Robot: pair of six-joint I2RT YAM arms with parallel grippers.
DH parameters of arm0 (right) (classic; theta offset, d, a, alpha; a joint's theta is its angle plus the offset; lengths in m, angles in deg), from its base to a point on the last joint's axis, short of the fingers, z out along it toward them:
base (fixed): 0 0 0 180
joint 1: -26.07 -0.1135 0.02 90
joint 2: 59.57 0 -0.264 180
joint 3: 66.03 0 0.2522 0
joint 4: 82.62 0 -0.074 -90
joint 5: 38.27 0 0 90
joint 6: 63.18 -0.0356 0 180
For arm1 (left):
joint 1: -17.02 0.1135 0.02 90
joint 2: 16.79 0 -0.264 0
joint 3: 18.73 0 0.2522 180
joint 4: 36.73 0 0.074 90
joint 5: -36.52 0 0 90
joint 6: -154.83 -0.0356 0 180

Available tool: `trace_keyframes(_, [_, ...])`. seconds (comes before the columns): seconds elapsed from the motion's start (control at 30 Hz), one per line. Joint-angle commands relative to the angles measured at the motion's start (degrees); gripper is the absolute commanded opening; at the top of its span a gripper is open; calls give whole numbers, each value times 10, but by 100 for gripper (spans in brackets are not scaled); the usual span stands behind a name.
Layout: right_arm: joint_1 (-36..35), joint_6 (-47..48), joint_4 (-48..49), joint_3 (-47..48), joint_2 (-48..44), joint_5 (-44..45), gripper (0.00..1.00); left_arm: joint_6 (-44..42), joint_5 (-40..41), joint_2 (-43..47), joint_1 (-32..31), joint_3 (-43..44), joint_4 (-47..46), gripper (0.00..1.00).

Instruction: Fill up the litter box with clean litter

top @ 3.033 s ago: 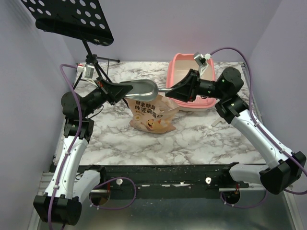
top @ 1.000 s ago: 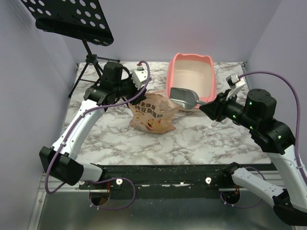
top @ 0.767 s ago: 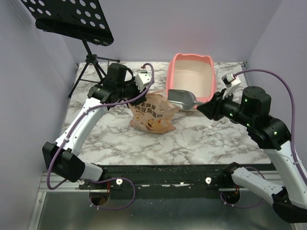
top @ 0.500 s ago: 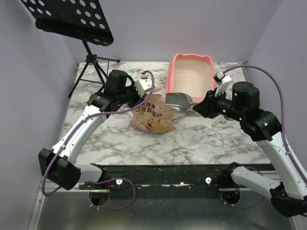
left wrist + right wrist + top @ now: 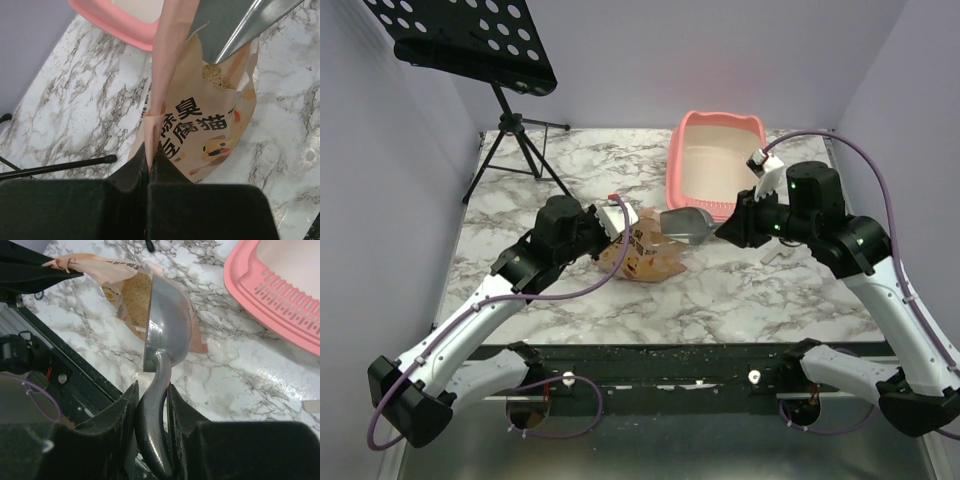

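Observation:
The pink litter box [image 5: 678, 178] stands at the back right, its pale inside showing no litter; its rim also shows in the left wrist view [image 5: 115, 27] and the right wrist view [image 5: 260, 285]. An orange-tan printed bag [image 5: 650, 258] lies in front of it. My left gripper [image 5: 150, 152] is shut on the bag's upper edge, holding the mouth up. Clean litter [image 5: 132, 297] shows as tan granules inside the bag [image 5: 217, 77]. My right gripper [image 5: 151, 390] is shut on the handle of a grey metal scoop [image 5: 167, 320], whose bowl [image 5: 685, 222] sits at the bag's mouth.
A black tripod [image 5: 515, 140] with a perforated black plate [image 5: 460, 40] stands at the back left; one leg lies near the bag [image 5: 60, 167]. A small white piece [image 5: 775, 256] lies right of the scoop. A black rail [image 5: 670, 365] runs along the near edge.
My left gripper has moved down and is shut on the bag's edge. My right arm has lowered the scoop to the bag's mouth.

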Motion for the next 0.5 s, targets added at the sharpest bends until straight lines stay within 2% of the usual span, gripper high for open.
trace_keyframes(0.0, [-7, 20, -27, 6, 11, -16, 1, 22, 85, 38, -25, -30, -43, 0])
trace_keyframes(0.27, [-53, 33, -60, 37, 79, -9, 1, 39, 132, 111, -54, -65, -56, 0])
trace_keyframes(0.47, [-95, 28, -93, 84, 121, 19, 1, 36, 187, 160, -105, -103, -65, 0])
